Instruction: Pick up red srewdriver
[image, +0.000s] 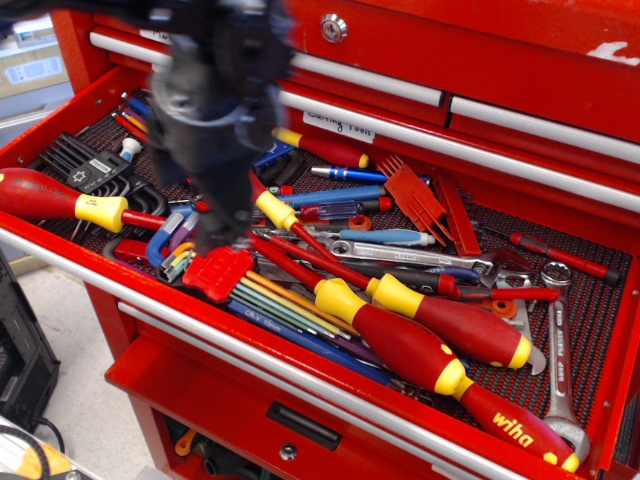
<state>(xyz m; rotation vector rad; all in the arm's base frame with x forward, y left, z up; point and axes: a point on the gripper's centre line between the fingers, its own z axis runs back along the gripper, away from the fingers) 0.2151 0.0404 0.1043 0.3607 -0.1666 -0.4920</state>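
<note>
The red screwdriver lies at the left end of the open drawer, with its fat glossy red handle (35, 193), a wide yellow collar (101, 212) and a thin red shaft (145, 220) running right. My gripper (200, 205) is a motion-blurred black shape above the drawer's left-middle, just right of the collar and over the shaft. Its two fingers look spread apart and hold nothing. The far part of the shaft is hidden behind it.
A slimmer red-and-yellow screwdriver (275, 210) lies partly behind the gripper. Two large screwdrivers with yellow bands at both ends (450, 325) (400, 350) lie at front right. A red hex-key holder (215, 272), black hex keys (85, 165) and a wrench (560, 370) crowd the drawer.
</note>
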